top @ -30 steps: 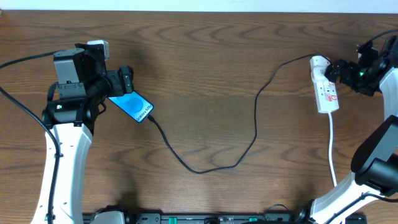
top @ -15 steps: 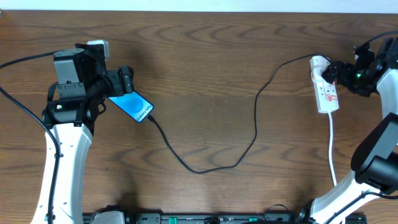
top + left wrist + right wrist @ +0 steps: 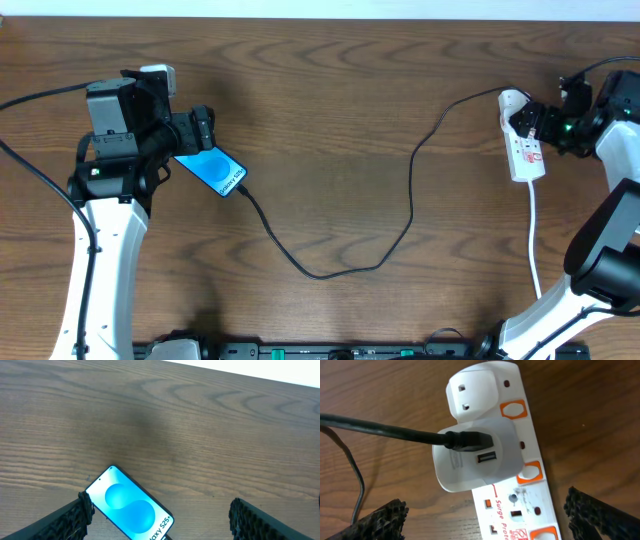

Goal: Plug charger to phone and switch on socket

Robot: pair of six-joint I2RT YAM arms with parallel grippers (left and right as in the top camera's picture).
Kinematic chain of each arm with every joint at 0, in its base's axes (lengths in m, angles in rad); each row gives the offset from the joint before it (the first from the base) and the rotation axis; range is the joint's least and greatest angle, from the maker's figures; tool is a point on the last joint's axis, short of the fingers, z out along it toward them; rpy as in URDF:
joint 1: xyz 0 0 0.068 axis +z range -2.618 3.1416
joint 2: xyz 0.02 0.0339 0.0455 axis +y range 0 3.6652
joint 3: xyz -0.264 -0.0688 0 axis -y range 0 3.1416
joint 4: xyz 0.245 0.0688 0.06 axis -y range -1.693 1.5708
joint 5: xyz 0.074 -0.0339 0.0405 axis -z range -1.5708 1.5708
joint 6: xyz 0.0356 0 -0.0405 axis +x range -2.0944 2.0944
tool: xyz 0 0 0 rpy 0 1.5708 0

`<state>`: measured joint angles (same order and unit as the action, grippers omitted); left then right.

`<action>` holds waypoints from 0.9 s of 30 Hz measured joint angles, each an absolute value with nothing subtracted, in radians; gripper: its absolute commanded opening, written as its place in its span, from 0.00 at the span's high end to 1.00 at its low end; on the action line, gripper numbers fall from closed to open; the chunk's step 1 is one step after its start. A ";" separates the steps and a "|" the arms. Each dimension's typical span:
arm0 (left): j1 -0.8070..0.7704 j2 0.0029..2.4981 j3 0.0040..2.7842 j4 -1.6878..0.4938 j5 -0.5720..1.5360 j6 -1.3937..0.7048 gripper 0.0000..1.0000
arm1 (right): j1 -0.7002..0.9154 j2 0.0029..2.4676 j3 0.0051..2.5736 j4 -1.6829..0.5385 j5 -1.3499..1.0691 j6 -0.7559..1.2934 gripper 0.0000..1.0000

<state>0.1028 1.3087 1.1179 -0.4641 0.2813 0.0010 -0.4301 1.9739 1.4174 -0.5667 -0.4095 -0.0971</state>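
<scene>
Your left gripper [image 3: 161, 514], spread wide and empty, hung over phone [image 3: 217, 170] near table's [image 3: 340, 110] left edge; right gripper [image 3: 485, 507] likewise at socket [image 3: 523, 152], right edge.

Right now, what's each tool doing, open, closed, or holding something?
Left tool: open, holding nothing, above the phone.
Right tool: open, holding nothing, above the socket.

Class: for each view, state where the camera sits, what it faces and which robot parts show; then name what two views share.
Overhead: above the table, looking straight down; left arm, right arm, phone, charger, socket.
Left wrist: on the left arm, facing the phone; open left tool frames it.
Right wrist: on the right arm, close over the socket; open right tool shows.
Shared: phone, in overhead and left wrist.
</scene>
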 measured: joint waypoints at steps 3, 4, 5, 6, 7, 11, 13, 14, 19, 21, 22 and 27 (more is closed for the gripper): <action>0.103 1.309 1.118 -0.464 0.281 0.001 0.12 | -0.427 1.974 1.401 -0.544 -0.416 -0.101 0.01; 0.103 1.309 1.118 -0.464 0.281 0.001 0.12 | -0.425 1.974 1.395 -0.537 -0.417 -0.102 0.01; 0.103 1.309 1.118 -0.464 0.281 0.001 0.12 | -0.423 1.974 1.391 -0.533 -0.419 -0.103 0.01; 0.103 1.309 1.118 -0.464 0.281 0.001 0.11 | -0.422 1.974 1.388 -0.533 -0.421 -0.104 0.01; 0.103 1.309 1.118 -0.464 0.281 0.001 0.12 | -0.419 1.974 1.384 -0.529 -0.424 -0.105 0.01; 0.103 1.309 1.118 -0.464 0.281 0.001 0.12 | -0.411 1.974 1.379 -0.514 -0.431 -0.107 0.01; 0.103 1.309 1.118 -0.464 0.281 0.001 0.11 | -0.405 1.974 1.379 -0.502 -0.435 -0.111 0.01; 0.103 1.309 1.118 -0.464 0.281 0.001 0.12 | -0.402 1.974 1.379 -0.497 -0.436 -0.113 0.01; 0.103 1.309 1.118 -0.464 0.281 0.001 0.12 | -0.385 1.974 1.379 -0.471 -0.439 -0.115 0.01; 0.103 1.309 1.118 -0.464 0.281 0.001 0.12 | -0.382 1.974 1.378 -0.468 -0.440 -0.114 0.01; 0.103 1.309 1.118 -0.464 0.281 0.001 0.12 | -0.381 1.974 1.379 -0.466 -0.440 -0.114 0.01; 0.103 1.309 1.118 -0.464 0.281 0.001 0.11 | -0.384 1.995 1.379 -0.459 -0.437 -0.115 0.01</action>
